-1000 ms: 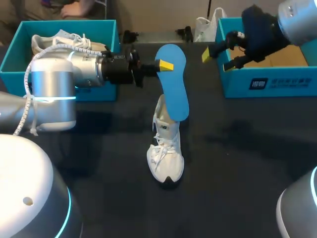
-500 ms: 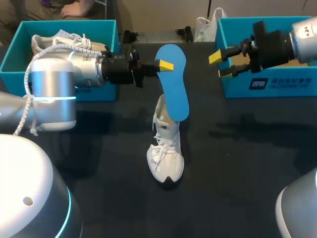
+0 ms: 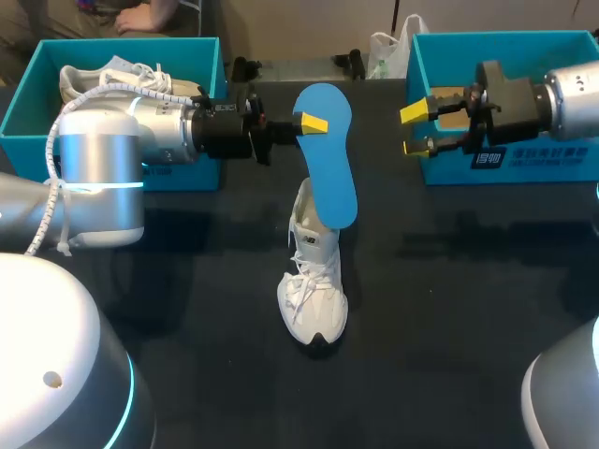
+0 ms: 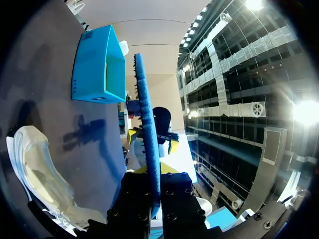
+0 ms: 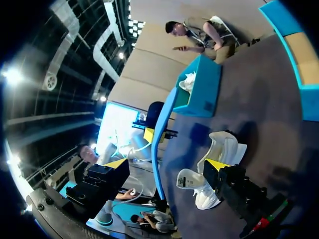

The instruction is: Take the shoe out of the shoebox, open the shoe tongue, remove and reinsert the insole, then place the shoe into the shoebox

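The shoebox (image 3: 562, 166) is set at upper right, and the shoe (image 3: 314, 281) at mid-frame could be toppled if the insole (image 3: 332, 173) is pressed in crooked. The insole, clamped at its upper end by the left gripper (image 3: 314, 123), could swivel; the right gripper (image 3: 416, 129) is spread wide, empty. Whether the insole's lower end is inside the shoe cannot be made out.

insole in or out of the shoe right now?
Out: the left gripper holds the blue insole aloft; the white shoe sits on the table.

Dark table (image 3: 468, 299); spare white shoe (image 3: 89, 79) inside left teal box (image 3: 131, 43).
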Controlling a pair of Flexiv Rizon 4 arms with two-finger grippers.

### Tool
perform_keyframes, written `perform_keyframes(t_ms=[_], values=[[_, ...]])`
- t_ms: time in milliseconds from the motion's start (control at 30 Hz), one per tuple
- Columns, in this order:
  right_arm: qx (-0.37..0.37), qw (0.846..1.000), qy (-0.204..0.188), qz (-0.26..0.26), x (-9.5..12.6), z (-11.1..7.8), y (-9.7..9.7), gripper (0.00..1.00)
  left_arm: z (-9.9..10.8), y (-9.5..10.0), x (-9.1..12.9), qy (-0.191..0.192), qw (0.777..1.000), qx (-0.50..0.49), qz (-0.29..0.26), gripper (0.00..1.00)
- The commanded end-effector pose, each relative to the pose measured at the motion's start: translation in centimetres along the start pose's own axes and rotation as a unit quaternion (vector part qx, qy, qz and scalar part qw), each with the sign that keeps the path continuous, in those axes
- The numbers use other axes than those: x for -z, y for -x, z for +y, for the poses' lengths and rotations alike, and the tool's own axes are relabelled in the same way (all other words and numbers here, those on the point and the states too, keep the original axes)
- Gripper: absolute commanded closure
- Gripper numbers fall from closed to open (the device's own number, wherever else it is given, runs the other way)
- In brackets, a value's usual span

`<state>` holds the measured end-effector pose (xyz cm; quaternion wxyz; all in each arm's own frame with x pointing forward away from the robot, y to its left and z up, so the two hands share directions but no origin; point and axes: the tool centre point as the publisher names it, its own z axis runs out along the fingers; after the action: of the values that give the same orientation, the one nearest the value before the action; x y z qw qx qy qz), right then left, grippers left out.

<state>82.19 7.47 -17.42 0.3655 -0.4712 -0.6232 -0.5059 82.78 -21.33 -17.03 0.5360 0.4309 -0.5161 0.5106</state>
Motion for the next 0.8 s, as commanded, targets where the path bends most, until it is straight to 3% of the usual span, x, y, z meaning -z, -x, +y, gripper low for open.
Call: perform_keyframes(t_ms=[33,800], values=[[-0.014,1.000,-0.009,0.005,-0.31,0.30,0.26,0.00,-0.07,0.03,-0.06,0.001,1.000,0.000,0.000,1.00],[-0.036,0.999,-0.007,0.000,-0.40,-0.10,0.87,0.00,-0.07,0.03,-0.06,0.001,1.000,0.000,0.000,1.00]])
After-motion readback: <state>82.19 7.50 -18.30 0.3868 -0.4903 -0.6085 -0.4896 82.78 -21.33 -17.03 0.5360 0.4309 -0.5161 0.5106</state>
